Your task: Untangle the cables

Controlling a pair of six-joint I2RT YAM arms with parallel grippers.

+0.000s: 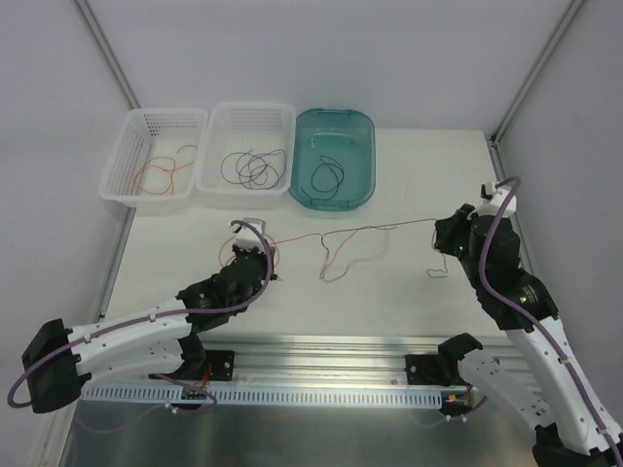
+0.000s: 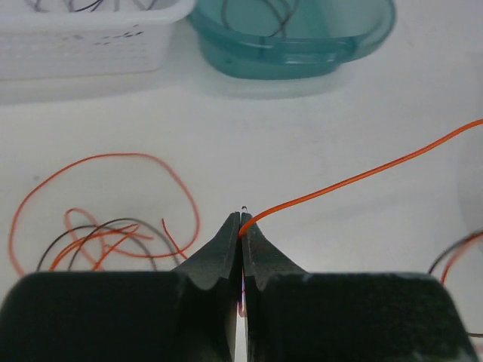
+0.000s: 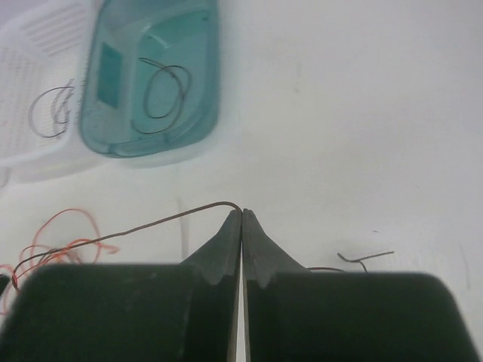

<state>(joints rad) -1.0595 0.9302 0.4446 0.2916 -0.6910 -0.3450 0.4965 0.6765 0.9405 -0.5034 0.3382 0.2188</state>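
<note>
A white table (image 1: pixel 428 175) stands inside pale walls, with white baskets (image 1: pixel 117 161) and a teal tub (image 1: pixel 362 136) lined along the upper left of the top view, sorted cables (image 1: pixel 255 167) lying in each. The left gripper (image 2: pixel 241 217) is clamped shut on a red-orange cable (image 2: pixel 355 179); the right gripper (image 3: pixel 241 213) is pinched shut on a dark cable (image 3: pixel 158 222). Across the middle of the top view the strands are drawn nearly taut, with a tangled loop (image 1: pixel 333 261) sagging at centre. If they are pulled wider, the crossing could be tightened rather than freed, or a thin strand could be slipped from the tips or snapped.
</note>
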